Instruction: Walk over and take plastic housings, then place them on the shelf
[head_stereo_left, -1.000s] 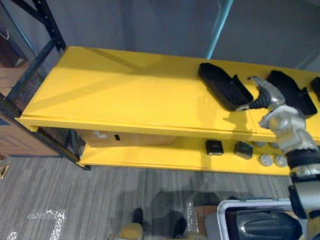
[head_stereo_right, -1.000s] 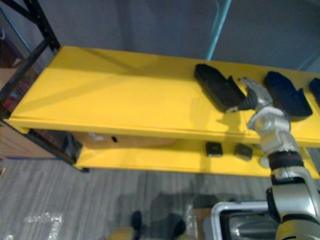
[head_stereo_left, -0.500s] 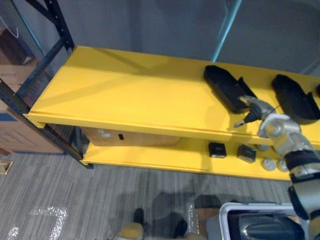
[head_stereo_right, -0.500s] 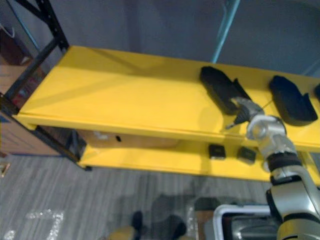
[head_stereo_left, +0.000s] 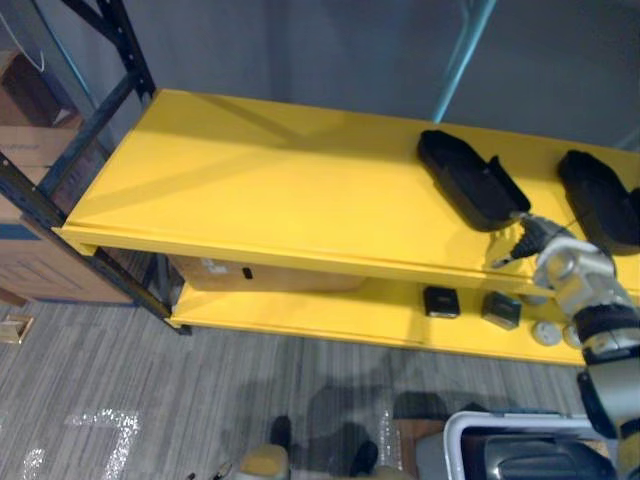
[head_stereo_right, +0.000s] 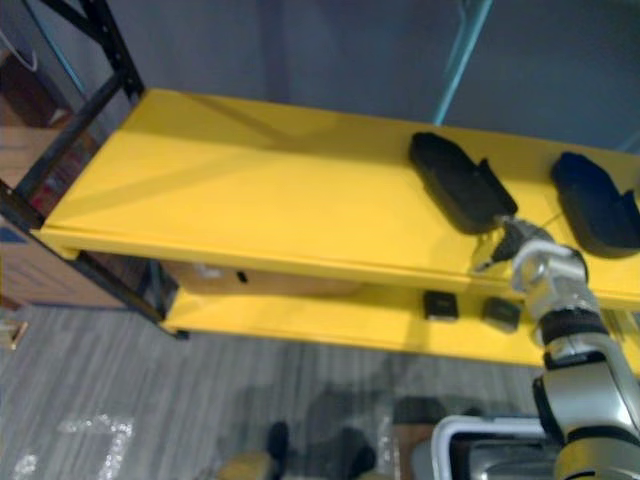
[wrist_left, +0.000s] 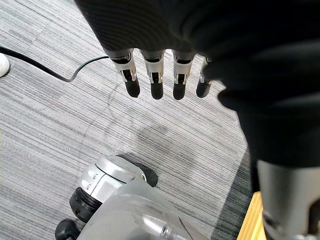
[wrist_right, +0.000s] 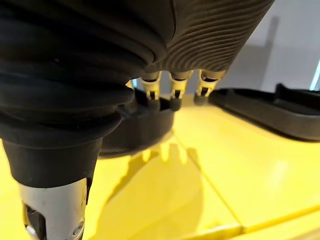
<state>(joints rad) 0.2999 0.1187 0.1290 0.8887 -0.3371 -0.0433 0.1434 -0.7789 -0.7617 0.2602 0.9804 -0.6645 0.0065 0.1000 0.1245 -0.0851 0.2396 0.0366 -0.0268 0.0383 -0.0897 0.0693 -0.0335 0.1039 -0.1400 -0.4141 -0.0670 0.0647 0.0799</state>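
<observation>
Here, the robot's right hand (head_stereo_left: 527, 238) hovers at the front edge of the yellow shelf (head_stereo_left: 270, 190), its fingers (wrist_right: 174, 100) straight and loose, gripping nothing. A black plastic housing (head_stereo_left: 468, 180) lies flat on the shelf's top deck, toward the shelf's right end. Its near end is just beyond the fingertips; whether they touch it cannot be told. A second housing (head_stereo_left: 600, 200) rests on the same deck, farther toward the shelf's right end and apart from the hand. On the shelf's lower deck sit small black boxes (head_stereo_left: 441, 301), beneath the first housing, and a cardboard box (head_stereo_left: 260, 275) at the shelf's left end. The left hand (wrist_left: 156, 82) hangs above grey carpet (wrist_left: 60, 130), its fingers straight and holding nothing.
</observation>
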